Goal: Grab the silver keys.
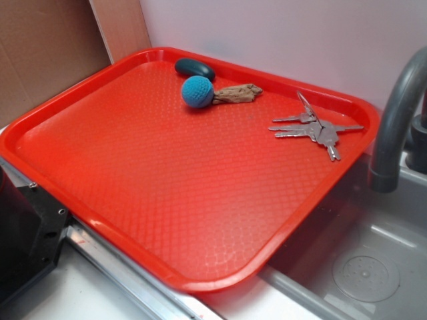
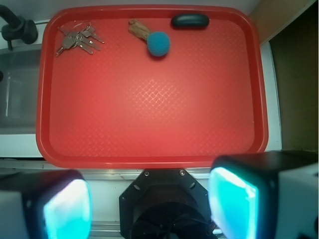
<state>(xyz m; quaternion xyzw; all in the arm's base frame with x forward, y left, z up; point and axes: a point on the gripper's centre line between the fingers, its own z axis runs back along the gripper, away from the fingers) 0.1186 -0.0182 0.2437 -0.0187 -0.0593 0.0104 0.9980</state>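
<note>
The silver keys [image 1: 315,127] lie fanned out on a wire ring at the far right corner of the red tray [image 1: 167,200]. The wrist view looks down from high above and puts the silver keys [image 2: 77,39] at the top left of the red tray [image 2: 149,159]. My gripper [image 2: 149,206] hangs over the tray's near rim, far from the keys. Its two cyan-padded fingers [image 2: 67,211] stand wide apart with nothing between them. The exterior view does not show the gripper.
A teal knitted ball [image 1: 197,91] with a brown wood piece [image 1: 238,93] and a dark oval object [image 1: 194,68] lie at the tray's far side. A grey faucet [image 1: 395,120] rises right of the keys over a steel sink [image 1: 360,267]. The black robot base [image 2: 162,204] sits below.
</note>
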